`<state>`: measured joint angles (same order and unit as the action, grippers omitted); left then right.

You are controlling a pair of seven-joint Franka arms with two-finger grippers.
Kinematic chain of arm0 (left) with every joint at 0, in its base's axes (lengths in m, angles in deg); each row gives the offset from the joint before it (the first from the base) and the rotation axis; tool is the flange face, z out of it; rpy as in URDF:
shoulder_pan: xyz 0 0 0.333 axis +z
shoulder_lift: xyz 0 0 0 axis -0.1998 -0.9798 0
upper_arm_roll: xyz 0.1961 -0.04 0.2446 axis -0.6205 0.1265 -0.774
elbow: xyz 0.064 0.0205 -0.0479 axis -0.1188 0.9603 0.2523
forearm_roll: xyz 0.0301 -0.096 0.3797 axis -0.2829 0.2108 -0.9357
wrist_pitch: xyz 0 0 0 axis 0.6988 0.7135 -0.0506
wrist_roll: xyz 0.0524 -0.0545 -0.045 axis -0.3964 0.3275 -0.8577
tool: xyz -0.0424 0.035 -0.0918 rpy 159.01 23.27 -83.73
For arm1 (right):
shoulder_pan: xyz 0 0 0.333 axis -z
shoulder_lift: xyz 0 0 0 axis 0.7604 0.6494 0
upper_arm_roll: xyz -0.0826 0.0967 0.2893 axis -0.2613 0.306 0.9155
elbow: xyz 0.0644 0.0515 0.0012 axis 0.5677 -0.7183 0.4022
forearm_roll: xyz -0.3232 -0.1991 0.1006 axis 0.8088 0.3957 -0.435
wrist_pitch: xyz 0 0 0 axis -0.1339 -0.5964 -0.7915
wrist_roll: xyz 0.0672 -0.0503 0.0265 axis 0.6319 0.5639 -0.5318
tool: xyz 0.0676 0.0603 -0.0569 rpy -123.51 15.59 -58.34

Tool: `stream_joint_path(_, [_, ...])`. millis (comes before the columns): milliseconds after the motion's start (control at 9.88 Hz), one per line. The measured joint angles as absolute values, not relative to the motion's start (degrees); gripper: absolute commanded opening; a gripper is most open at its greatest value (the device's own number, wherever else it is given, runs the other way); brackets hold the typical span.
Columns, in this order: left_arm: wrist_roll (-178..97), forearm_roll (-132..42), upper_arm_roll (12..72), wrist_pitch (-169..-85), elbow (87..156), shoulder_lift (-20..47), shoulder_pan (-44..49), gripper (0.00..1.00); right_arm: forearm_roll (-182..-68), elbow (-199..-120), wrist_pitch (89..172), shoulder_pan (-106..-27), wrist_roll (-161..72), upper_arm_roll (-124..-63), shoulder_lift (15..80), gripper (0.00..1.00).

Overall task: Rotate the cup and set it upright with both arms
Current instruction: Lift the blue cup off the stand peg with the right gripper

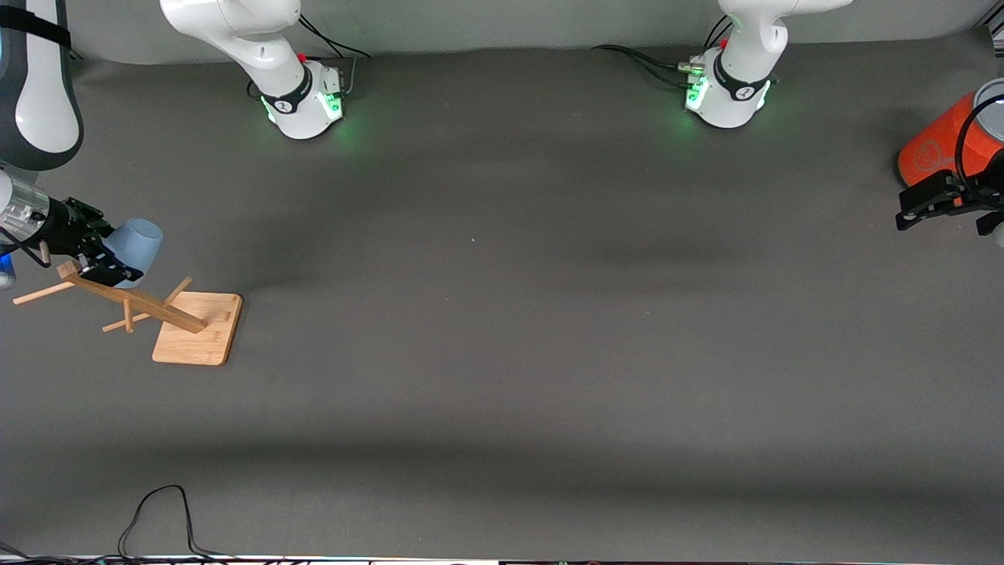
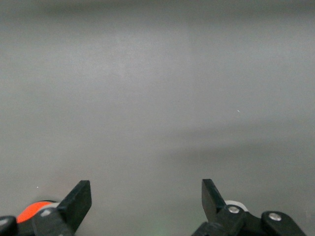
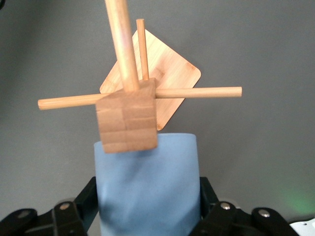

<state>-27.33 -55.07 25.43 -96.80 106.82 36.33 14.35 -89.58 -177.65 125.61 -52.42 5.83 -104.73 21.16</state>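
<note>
Dark grey table [image 1: 502,353]; wooden rack [image 1: 192,329] at the right arm's end, orange cylinder [image 1: 937,153] at the left arm's end, black cable [image 1: 157,518] nearest the camera.

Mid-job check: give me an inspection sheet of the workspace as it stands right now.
Surface: dark grey table.
Job's things: pale blue cup held on its side, still on the wooden peg stand.
Clutter: orange cylinder at the left arm's end.
Grippers: right gripper shut on the cup; left gripper open, empty, waiting by the cylinder.
Cables: black loop at the table's near edge; leads at both bases.
Surroundings: nothing seen.
</note>
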Motion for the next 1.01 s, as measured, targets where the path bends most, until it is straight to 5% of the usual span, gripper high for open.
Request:
stream_joint_path(506, [-27.33, -55.06, 25.46, -96.80, 106.81, 36.33, 14.35, 1.00, -89.79, -175.04, 120.17, -58.14, 9.51, -104.07, 16.09, 0.65])
stream_joint_path(1013, [-27.33, -55.05, 25.47, -96.80, 106.82, 36.33, 14.35, 1.00, -89.97, -175.07, 117.44, -74.20, 31.73, -103.66, 12.05, 0.65])
